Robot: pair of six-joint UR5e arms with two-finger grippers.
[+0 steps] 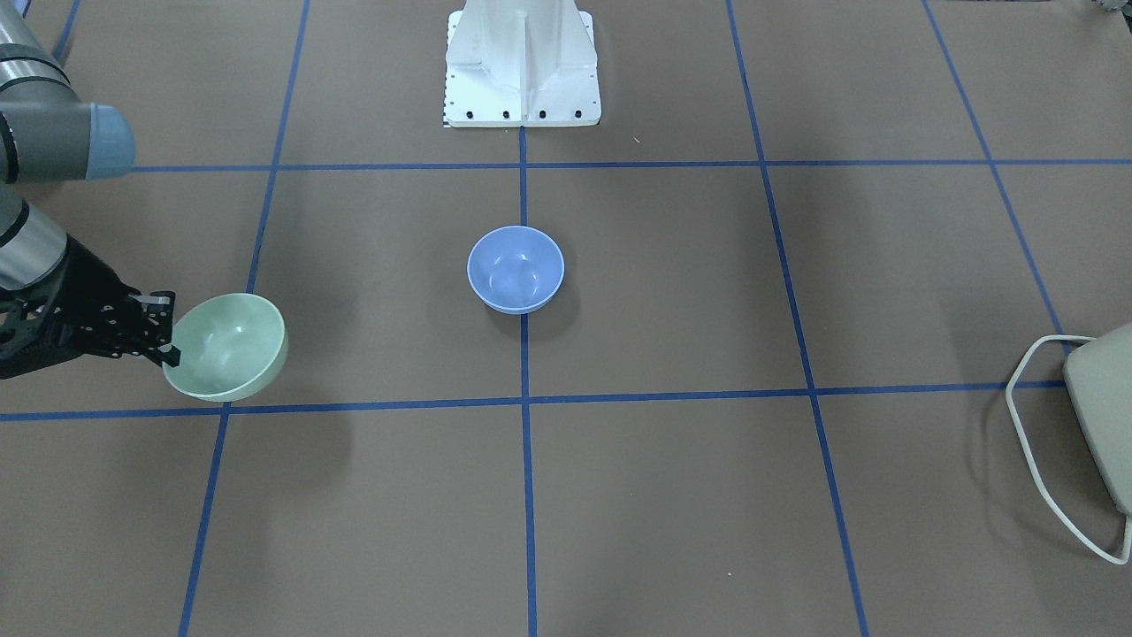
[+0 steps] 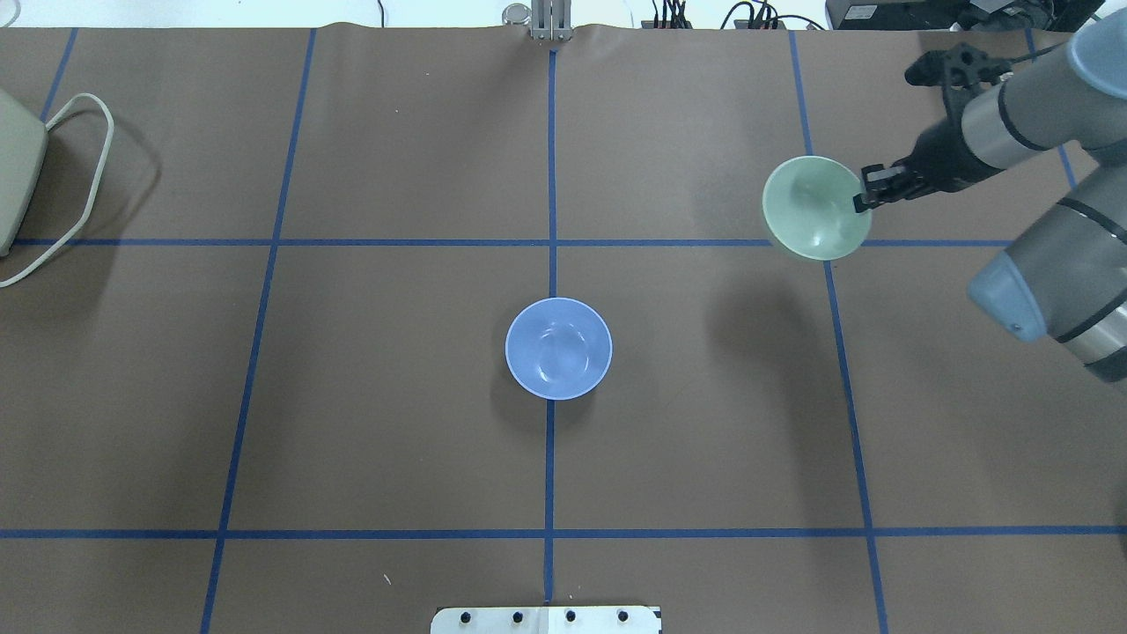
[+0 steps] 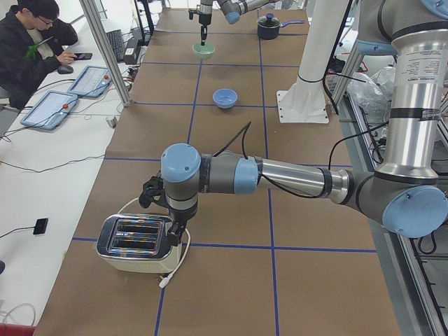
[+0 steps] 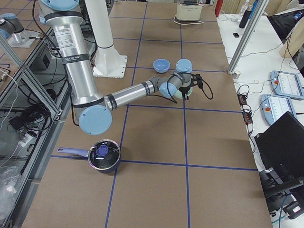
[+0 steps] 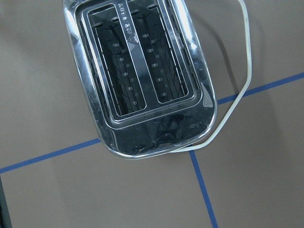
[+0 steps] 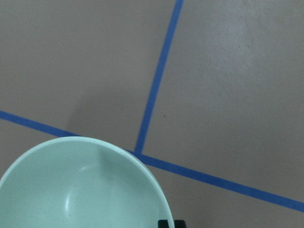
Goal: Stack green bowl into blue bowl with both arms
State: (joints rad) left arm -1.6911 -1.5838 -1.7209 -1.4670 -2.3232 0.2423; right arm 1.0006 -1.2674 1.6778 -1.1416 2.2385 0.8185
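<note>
The green bowl [image 1: 228,347] hangs tilted above the table, held by its rim in my right gripper [image 1: 168,334], which is shut on it. In the overhead view the bowl [image 2: 814,209] and right gripper [image 2: 867,195] are at the far right, well away from the blue bowl. The bowl also fills the lower left of the right wrist view [image 6: 80,190]. The blue bowl [image 1: 516,268] stands upright and empty at the table's centre [image 2: 558,348]. My left gripper [image 3: 171,234] hovers over a toaster at the table's left end; the gripper is open.
A chrome toaster [image 5: 137,76] with a white cord [image 1: 1026,442] stands at the left end of the table [image 2: 18,167]. A dark pot with a lid [image 4: 103,154] sits near the right end. The white robot base [image 1: 522,66] is at the table's near edge.
</note>
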